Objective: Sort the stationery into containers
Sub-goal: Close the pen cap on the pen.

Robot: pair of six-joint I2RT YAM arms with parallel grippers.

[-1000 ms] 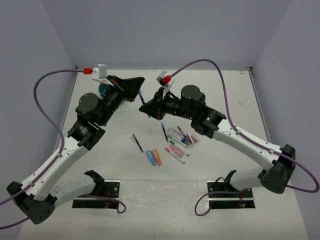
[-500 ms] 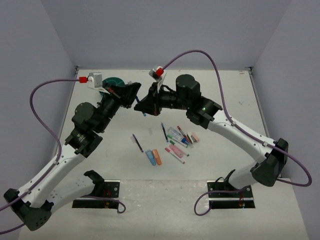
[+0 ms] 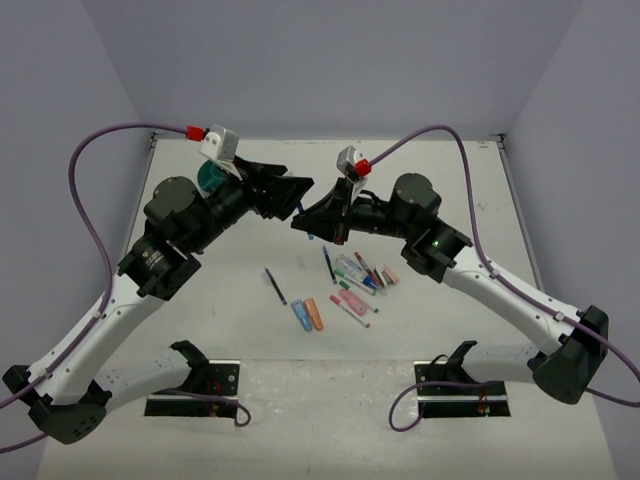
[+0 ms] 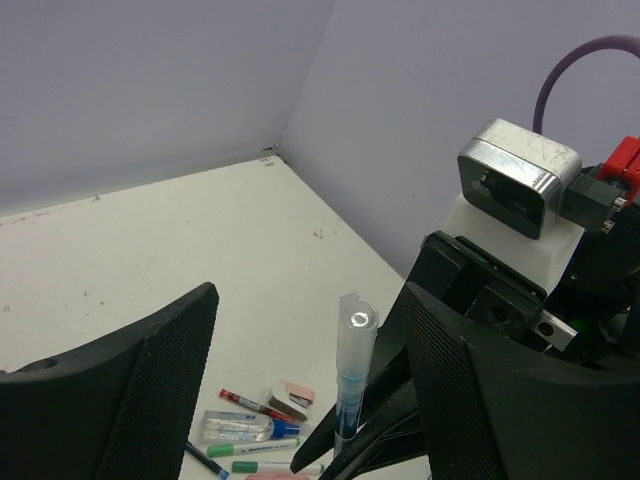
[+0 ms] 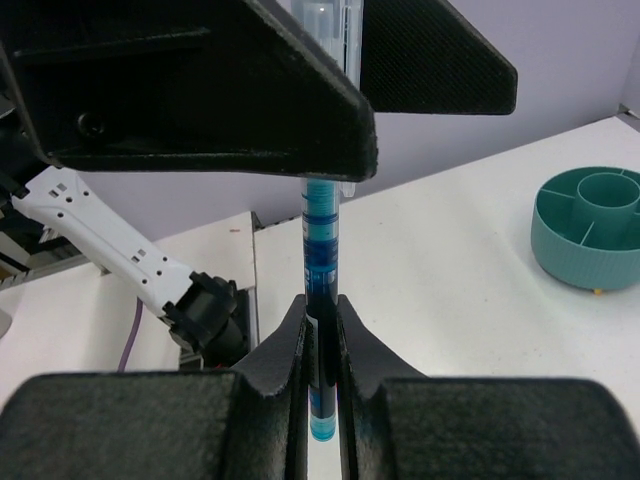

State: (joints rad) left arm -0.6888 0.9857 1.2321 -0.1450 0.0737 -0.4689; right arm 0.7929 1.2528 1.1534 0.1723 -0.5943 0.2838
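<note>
Nearest me, on the white surface [image 3: 200, 330], lie a blue stub [image 3: 301, 316] and an orange stub [image 3: 315, 314] side by side, touching or nearly so; just beyond them, to the left, a thin dark-blue pen [image 3: 275, 286] lies alone; to the right is a loose heap of markers [image 3: 360, 280], green, red and pink among them, with a small pink eraser [image 3: 390, 275] at its edge. Above and behind the heap the two arms meet in the air; the right pincer [image 5: 322, 310] is pressed together on the lower barrel of a blue pen [image 5: 321, 250] and holds it upright. The left pincer [image 4: 310, 300] is spread wide, one finger on either side of the pen's clear cap and neither touching it. Farthest off, at the far left of the surface and well apart from the heap, stands the teal tub [image 5: 585, 245], round and low-walled, with compartments around a centre cup; from above it is partly hidden behind the left arm.
</note>
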